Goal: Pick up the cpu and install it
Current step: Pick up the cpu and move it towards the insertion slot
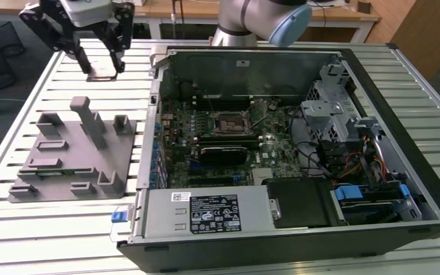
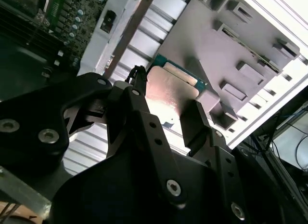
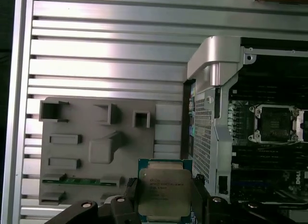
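We are holding the cpu (image 3: 163, 192) pinched in the hand (image 1: 102, 70) above the table (image 1: 59, 229), pickup done, while the socket (image 1: 230, 122) is sitting empty.

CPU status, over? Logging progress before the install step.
Claw shut on cpu, held above the slatted table, near the grey fixture. Socket empty inside the case. Its side wall stands between.
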`<state>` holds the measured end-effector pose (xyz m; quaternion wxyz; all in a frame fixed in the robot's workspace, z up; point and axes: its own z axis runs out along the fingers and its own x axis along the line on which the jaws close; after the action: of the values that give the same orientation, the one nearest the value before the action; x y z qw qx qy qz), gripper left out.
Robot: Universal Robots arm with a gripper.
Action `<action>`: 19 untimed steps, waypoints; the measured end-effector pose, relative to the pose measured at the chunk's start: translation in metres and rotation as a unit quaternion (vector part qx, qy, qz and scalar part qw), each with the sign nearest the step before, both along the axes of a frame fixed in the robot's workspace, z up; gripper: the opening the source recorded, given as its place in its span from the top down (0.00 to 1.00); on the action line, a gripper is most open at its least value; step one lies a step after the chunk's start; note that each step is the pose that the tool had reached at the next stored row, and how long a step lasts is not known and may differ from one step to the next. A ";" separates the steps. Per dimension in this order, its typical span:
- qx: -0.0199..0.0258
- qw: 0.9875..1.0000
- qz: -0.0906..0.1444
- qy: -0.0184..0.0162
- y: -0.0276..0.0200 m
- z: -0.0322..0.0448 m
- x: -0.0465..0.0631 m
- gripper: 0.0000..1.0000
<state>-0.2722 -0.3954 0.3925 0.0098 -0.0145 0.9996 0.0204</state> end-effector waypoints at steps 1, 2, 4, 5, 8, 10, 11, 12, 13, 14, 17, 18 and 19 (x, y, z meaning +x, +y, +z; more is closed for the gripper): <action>0.000 1.000 0.000 0.000 0.0000 -0.0001 0.004 0.47; 0.000 1.000 0.000 0.000 0.0000 -0.0002 0.008 0.47; 0.000 1.000 0.000 0.000 0.0000 -0.0003 0.016 0.47; 0.000 1.000 0.000 0.000 0.0000 -0.0004 0.020 0.47; 0.000 1.000 0.000 0.000 0.0000 -0.0006 0.029 0.47; 0.000 1.000 0.000 0.000 0.0000 -0.0007 0.033 0.47; 0.000 1.000 0.000 0.000 0.0000 -0.0008 0.035 0.47; 0.000 1.000 0.000 0.000 0.0000 -0.0008 0.037 0.47; 0.000 1.000 0.000 0.000 0.0000 -0.0008 0.039 0.47; 0.000 1.000 0.000 0.000 0.0000 -0.0009 0.041 0.47; 0.000 1.000 0.000 0.000 0.0000 -0.0010 0.048 0.47; 0.000 1.000 0.000 0.000 0.0000 -0.0011 0.050 0.47; 0.000 1.000 0.000 0.000 0.0000 -0.0011 0.053 0.47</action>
<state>-0.2194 -0.3955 0.3915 0.0098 -0.0145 0.9996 0.0204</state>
